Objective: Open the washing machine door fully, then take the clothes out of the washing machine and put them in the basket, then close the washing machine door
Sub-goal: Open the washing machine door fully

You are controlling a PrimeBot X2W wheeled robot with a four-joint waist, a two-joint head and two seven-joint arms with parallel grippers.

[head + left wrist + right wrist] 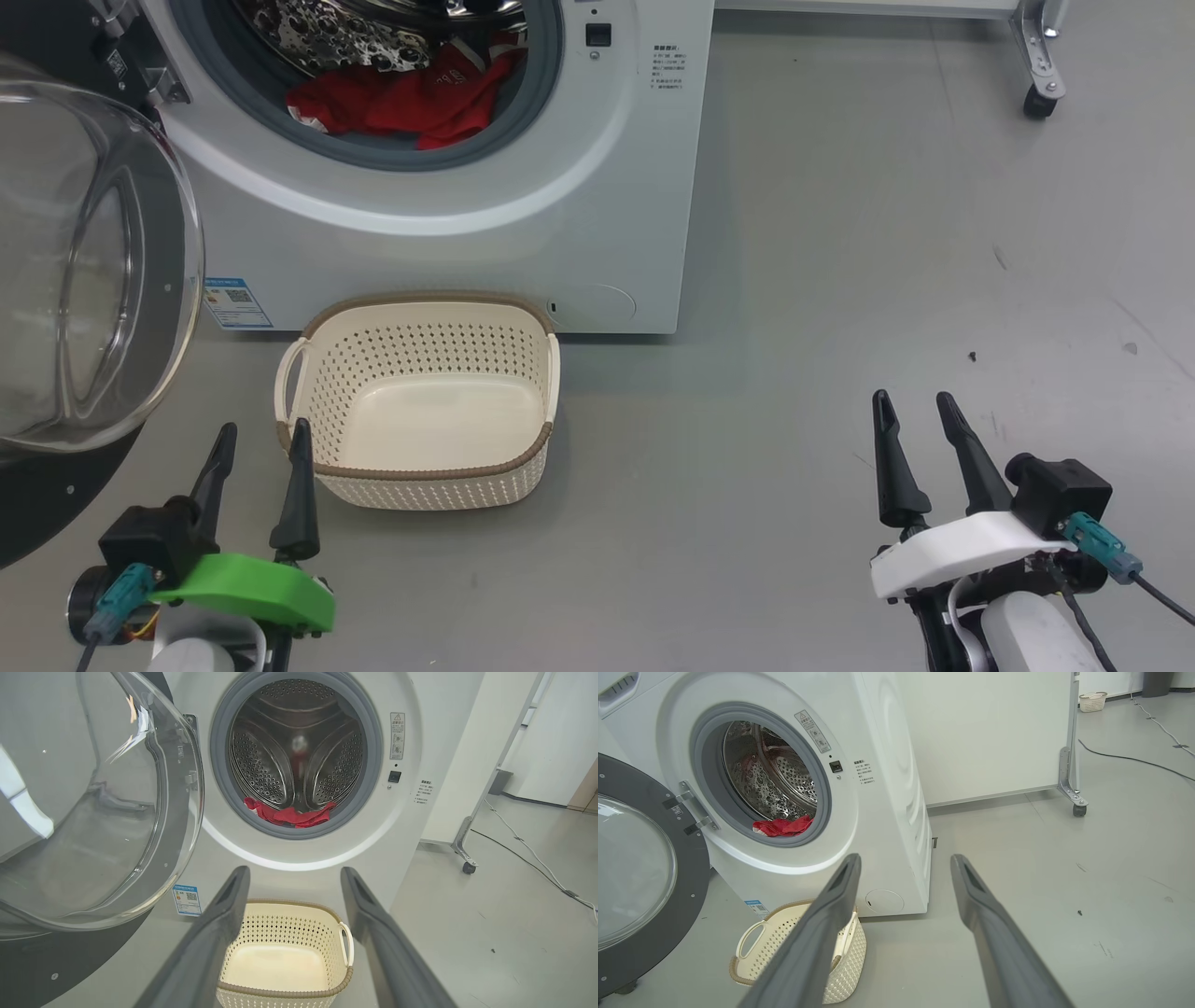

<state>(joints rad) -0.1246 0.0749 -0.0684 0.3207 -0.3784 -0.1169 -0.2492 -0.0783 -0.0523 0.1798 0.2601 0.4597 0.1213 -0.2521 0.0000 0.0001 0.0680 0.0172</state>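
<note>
**Q:** Grippers?
**A:** (a) My left gripper (pixel 264 427) hangs empty with jaws apart, just beside the basket (pixel 425 301). (b) My right gripper (pixel 912 396) is likewise spread and empty, over bare floor (pixel 794 327).
**Q:** Load?
**A:** (c) The clothes (pixel 411 103) lie inside the washing machine (pixel 607 187), possibly several garments. (d) The washing machine door (pixel 93 261) stands swung open at left.

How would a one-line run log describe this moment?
door: open | clothes: in washing machine | basket: empty | left gripper: open | right gripper: open
</note>
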